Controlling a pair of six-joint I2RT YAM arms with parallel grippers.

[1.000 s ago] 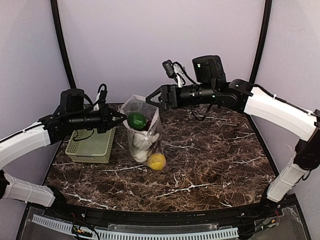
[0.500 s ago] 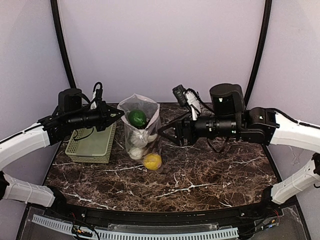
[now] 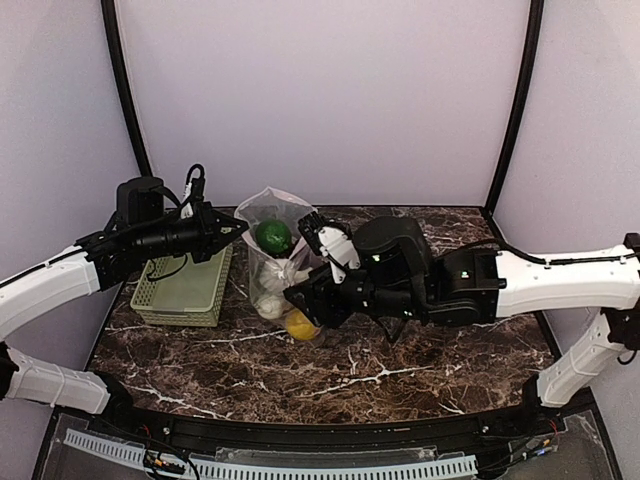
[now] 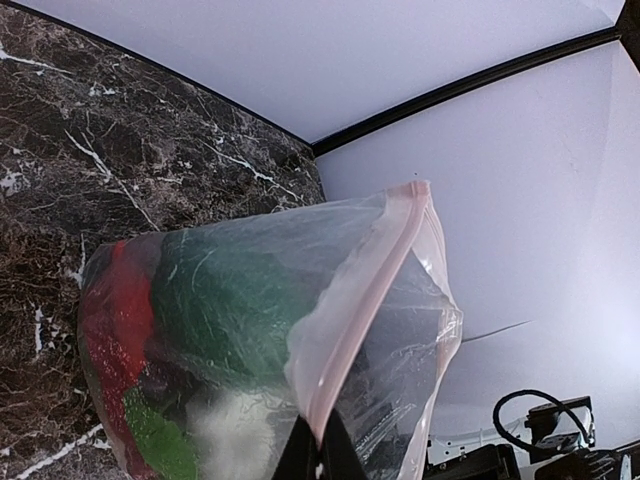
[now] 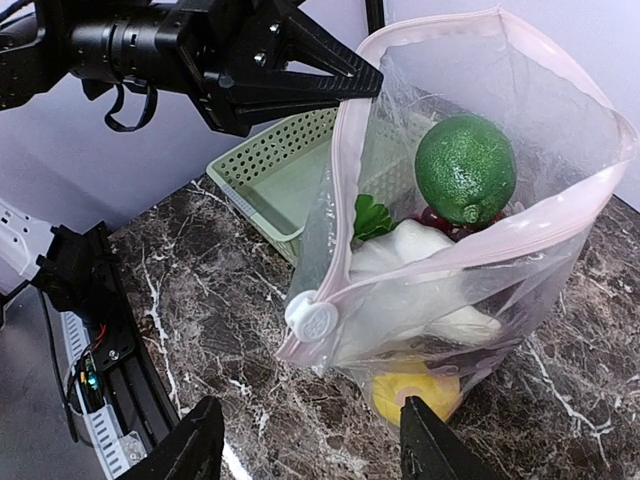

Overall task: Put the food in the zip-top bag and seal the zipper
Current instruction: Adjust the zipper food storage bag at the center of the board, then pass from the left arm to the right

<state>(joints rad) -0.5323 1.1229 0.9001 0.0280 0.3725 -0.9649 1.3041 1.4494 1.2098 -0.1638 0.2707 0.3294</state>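
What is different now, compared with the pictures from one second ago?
The right gripper came down from beside the mouth of the zip-top bag and moved left. It is now open, low in front of the bag near the lemon, and holds nothing. Unchanged: the left gripper stays shut on the bag's mouth edge, and the basket has not moved.

The dark marbled table bears a pale green mesh basket and the filled zip-top bag beside it
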